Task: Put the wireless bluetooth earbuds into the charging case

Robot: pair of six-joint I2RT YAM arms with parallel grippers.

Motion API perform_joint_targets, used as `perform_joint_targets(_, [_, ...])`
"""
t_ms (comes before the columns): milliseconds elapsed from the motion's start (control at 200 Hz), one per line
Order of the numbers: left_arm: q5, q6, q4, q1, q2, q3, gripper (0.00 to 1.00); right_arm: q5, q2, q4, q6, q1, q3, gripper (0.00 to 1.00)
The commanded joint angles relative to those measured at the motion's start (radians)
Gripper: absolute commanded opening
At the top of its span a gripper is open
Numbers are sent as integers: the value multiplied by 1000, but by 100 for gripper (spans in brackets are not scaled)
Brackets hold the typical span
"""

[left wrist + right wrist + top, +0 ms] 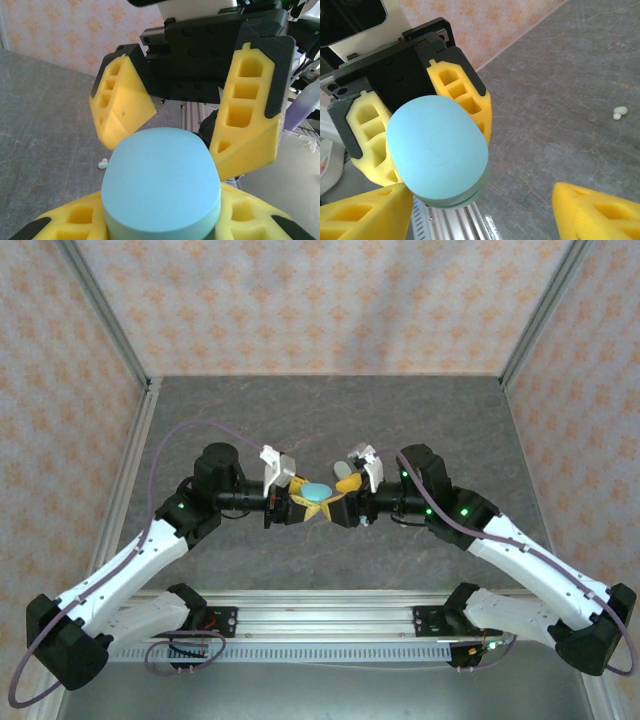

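In the left wrist view the case (pixel 161 185) is cut off below; the earbud (pixel 103 163) is too small to tell its shape.

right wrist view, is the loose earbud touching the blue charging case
No, the earbud lies by itself on the grey table, well apart from the charging case.
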State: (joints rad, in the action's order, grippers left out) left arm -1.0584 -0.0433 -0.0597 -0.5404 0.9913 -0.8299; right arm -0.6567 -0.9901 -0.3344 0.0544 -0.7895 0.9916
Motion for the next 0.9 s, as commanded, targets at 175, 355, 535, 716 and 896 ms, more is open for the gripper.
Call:
perform_joint_targets(175, [-54, -1, 23, 4, 10, -21, 0, 71, 1, 54, -46, -5, 44, 67])
perform_joint_targets(355, [-67, -12, 6, 4, 12, -29, 0, 72, -14, 65, -64, -5, 52, 64])
perform_joint_targets(535, [-80, -21, -10, 4, 13, -34, 0, 69, -21, 94, -82, -5, 51, 59])
perform_joint_targets(716, [-86, -31, -22, 5, 13, -40, 0, 47, -36, 106, -104, -5, 60, 51])
perform_joint_targets(896, [-97, -41, -36, 4, 18, -47, 0, 7, -60, 92, -133, -5, 77, 34])
